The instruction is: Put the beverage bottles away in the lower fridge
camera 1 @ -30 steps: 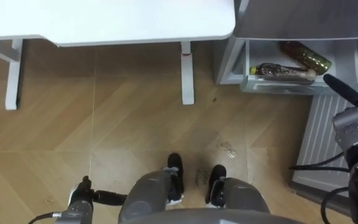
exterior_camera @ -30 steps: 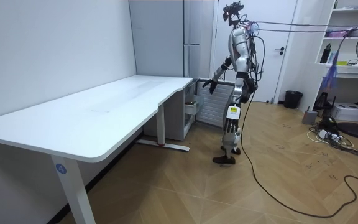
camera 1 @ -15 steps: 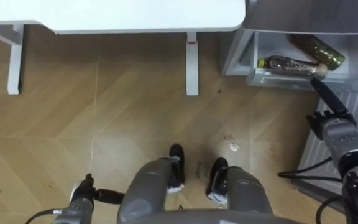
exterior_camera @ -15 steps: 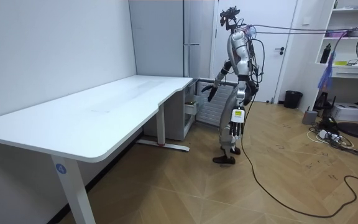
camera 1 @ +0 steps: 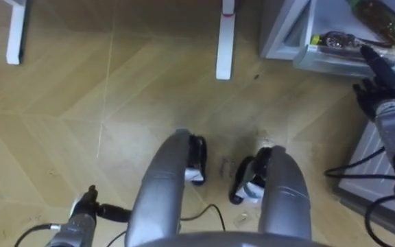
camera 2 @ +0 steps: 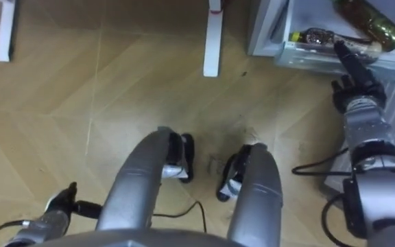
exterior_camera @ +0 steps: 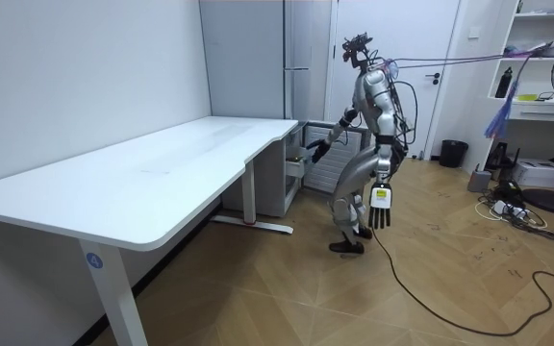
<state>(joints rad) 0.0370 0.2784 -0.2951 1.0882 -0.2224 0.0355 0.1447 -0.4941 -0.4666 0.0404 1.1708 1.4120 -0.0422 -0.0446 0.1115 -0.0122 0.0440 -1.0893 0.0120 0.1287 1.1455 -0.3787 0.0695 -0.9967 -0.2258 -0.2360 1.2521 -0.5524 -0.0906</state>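
The straight dark fingertips (camera 2: 339, 49) of the right hand (camera 1: 384, 92) lie close together and empty. They point toward 11 o'clock, at or just short of the front wall of the pale, open plastic drawer (camera 1: 328, 63); I cannot tell whether they touch it.

Both drinks already lie on their sides inside that drawer. A clear plastic bottle of dark drink with a yellow cap (camera 1: 338, 40) lies along the front wall. A green-brown bottle with a gold label (camera 1: 384, 17) is behind it, toward 1 o'clock.

So the loading looks done, and the step in hand is most likely closing the lower fridge. The next move calls for a flat, steady push on the drawer front toward 12 o'clock. The fingers should stay clear of the clear bottle's neck so that nothing rolls or jams.

Behind the fingers, the right wrist and forearm run down toward 5 o'clock, alongside a white ribbed panel (camera 1: 362, 154) at 3 o'clock. In the room view the right arm is stretched forward and low toward the tall grey fridge (exterior_camera: 301, 48). The robot stands with bent knees and a forward lean, just off the end of the long white desk (exterior_camera: 162, 173).

The left hand (exterior_camera: 381, 206) hangs by the thigh with its fingers straight and pointing down, carrying nothing. A white desk leg (camera 1: 225, 41) stands at 12 o'clock, above the feet.
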